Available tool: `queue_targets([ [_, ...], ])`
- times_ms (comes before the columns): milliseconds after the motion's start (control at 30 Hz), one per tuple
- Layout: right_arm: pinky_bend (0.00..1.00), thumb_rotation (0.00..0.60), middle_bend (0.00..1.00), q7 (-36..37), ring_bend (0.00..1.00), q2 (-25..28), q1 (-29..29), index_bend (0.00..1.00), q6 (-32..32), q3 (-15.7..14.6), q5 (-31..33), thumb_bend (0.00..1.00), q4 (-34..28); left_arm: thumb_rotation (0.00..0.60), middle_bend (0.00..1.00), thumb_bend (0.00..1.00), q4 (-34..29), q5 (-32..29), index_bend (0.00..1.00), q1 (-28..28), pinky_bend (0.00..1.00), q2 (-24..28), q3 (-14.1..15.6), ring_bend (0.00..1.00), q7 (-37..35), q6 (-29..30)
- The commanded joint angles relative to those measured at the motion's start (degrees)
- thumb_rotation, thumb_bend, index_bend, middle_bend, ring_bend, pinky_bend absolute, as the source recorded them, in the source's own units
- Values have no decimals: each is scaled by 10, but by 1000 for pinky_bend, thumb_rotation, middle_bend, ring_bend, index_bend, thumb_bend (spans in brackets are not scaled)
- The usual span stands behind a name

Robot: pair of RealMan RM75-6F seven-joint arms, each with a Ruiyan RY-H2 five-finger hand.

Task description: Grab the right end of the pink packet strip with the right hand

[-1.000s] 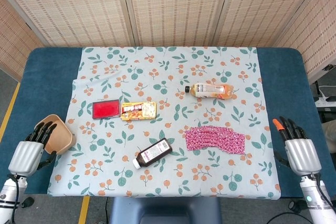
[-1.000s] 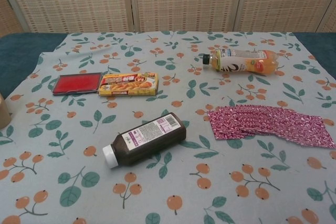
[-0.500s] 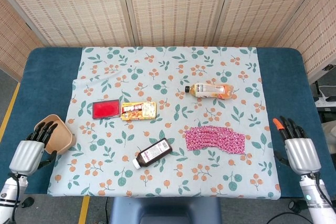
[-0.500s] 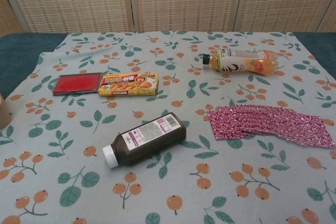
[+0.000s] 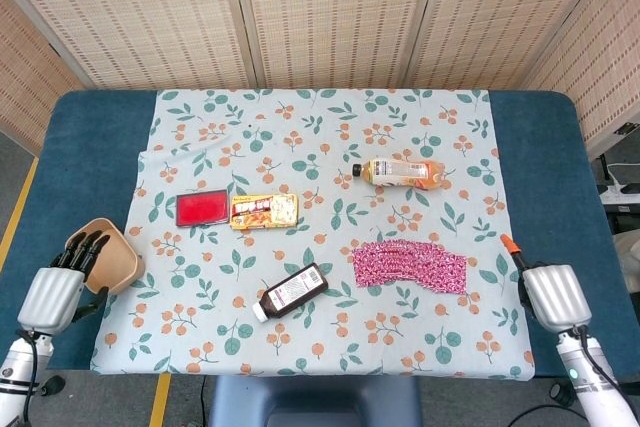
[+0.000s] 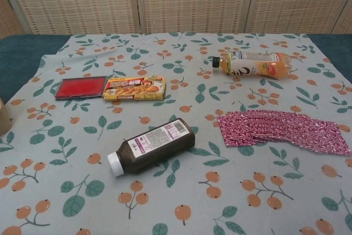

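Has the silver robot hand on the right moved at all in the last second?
Yes. The right hand has shifted left, toward the pink packet strip, and all its fingers but the orange-tipped one have curled out of sight.

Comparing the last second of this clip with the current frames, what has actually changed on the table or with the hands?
The right hand has shifted left toward the pink packet strip and its dark fingers have curled under, out of sight from above. It touches nothing yet. The left hand stays by the wooden bowl, and the strip, both bottles, the snack box and the red case lie where they were.
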Motion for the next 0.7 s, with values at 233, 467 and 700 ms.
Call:
queue_targets([
  [233,849,600,784,0,743,-33,37,152,-85,-20,2,969,33,600,56,366,0,0,41,1,330,0,0,58,2,1],
  [467,850,600,787,-16,746,-36,59,187,-137,-25,24,986,20,600,56,366,0,0,42,2,330,1,-1,58,-2,4],
  [700,850,600,787,-22,746,-47,76,190,-167,-25,41,986,18,600,56,365,0,1,42,2,330,2,-1,58,-3,4],
])
